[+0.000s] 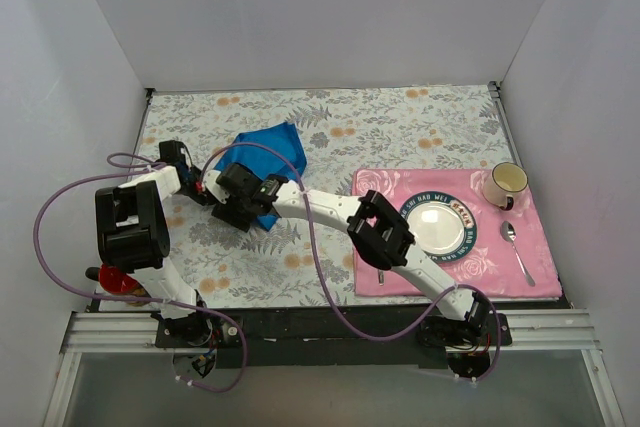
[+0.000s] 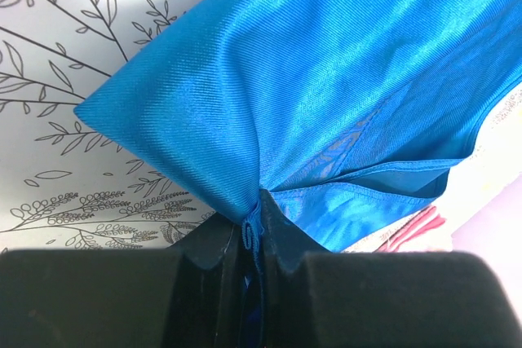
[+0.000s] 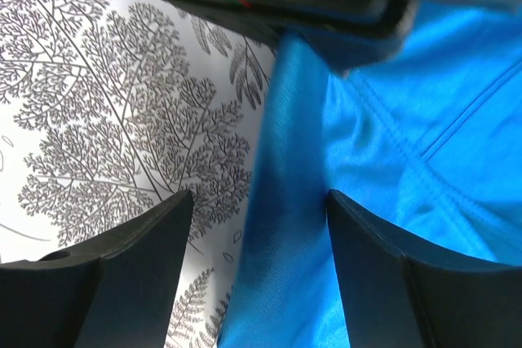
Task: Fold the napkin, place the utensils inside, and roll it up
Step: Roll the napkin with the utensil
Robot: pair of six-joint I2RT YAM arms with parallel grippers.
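Blue shiny cloth is pinched tight in the left gripper (image 2: 251, 238). It is closed on one corner of the napkin (image 2: 326, 79). The right gripper (image 3: 259, 201) is right beside it, wide open and holding nothing. A raised ridge of the napkin runs straight through its gap, so I think it only needs to squeeze. The napkin lies bunched on the leafy tablecloth (image 1: 400, 117), left of the pink mat (image 1: 540, 252).

walls (image 1: 300, 7): plain white, three sides | table (image 1: 400, 117): grey fern-print cloth | light: even
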